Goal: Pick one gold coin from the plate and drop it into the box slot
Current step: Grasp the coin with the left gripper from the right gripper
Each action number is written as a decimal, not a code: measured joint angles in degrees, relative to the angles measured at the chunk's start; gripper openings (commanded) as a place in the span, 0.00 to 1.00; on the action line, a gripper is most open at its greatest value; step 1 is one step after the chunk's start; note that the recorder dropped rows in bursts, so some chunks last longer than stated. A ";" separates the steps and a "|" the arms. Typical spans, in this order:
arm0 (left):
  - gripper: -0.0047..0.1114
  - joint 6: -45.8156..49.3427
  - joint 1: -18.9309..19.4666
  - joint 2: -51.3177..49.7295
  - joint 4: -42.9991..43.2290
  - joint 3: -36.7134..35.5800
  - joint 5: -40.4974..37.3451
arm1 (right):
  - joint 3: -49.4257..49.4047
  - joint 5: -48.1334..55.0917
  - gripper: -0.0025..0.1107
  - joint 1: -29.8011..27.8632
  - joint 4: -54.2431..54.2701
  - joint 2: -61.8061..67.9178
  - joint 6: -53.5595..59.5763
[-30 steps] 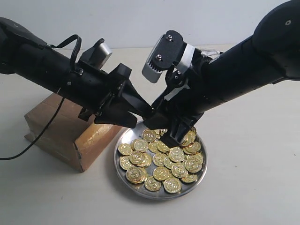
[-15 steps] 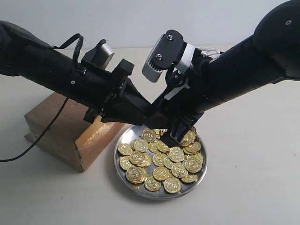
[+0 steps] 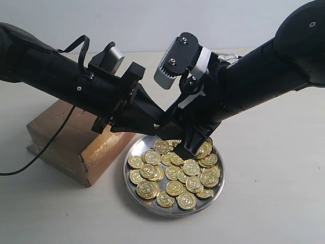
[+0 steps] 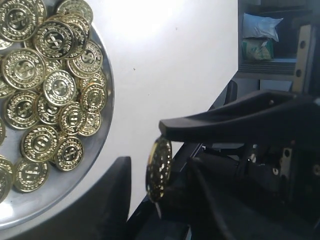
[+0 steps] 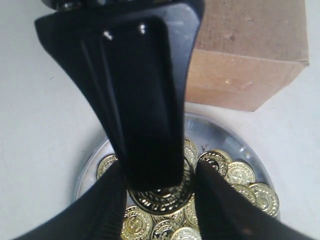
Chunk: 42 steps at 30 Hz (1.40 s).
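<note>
The silver plate [image 3: 152, 206] holds a pile of gold coins [image 3: 175, 175] beside the brown cardboard box [image 3: 61, 137]; the slot is hidden under the left arm. Both grippers meet above the plate's far rim. My right gripper [image 5: 160, 186] is shut on one gold coin [image 5: 161, 194] by its edges. My left gripper [image 4: 144, 147] stands open around that coin [image 4: 159, 170]: both of its fingers [image 4: 225, 115] are apart from the coin's faces. In the exterior view the left gripper [image 3: 161, 122] and right gripper [image 3: 176, 133] hide the held coin.
The box [image 5: 250, 50] lies just beyond the plate [image 5: 225, 135] in the right wrist view. A black cable [image 3: 45, 145] hangs from the left arm over the box. Bare pale tabletop [image 3: 269, 193] surrounds the plate at the front and right.
The left arm has slid right and slightly up, bringing its fingertips against the right gripper. The right arm and the coins on the plate have not moved.
</note>
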<state>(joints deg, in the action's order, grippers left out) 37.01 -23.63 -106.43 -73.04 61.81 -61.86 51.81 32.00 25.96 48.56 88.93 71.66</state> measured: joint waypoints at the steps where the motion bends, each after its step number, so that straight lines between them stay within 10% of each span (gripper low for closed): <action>1: 0.35 0.00 0.00 0.00 0.00 0.00 0.00 | 0.00 0.00 0.19 0.00 0.00 0.00 0.00; 16: 0.35 0.12 0.00 0.00 0.00 0.00 0.00 | 0.00 0.00 0.19 0.00 1.49 0.00 0.00; 22: 0.10 1.14 0.00 0.00 0.00 0.00 0.00 | 0.00 0.00 0.19 0.00 1.72 0.00 0.00; 33: 0.06 3.05 0.00 0.00 -0.34 0.00 0.00 | 0.00 -0.22 0.19 0.00 1.84 0.00 0.00; 38: 0.04 4.37 0.00 0.00 -0.48 0.00 -0.04 | 0.00 -0.36 0.48 0.00 1.84 0.00 0.00; 42: 0.04 5.33 0.00 0.00 -0.48 0.00 -0.04 | 0.00 -0.36 0.52 0.00 1.95 0.00 0.00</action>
<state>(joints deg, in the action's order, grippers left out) 42.34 -23.63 -106.43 -73.52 61.81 -61.90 51.81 31.65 25.96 50.51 88.93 71.66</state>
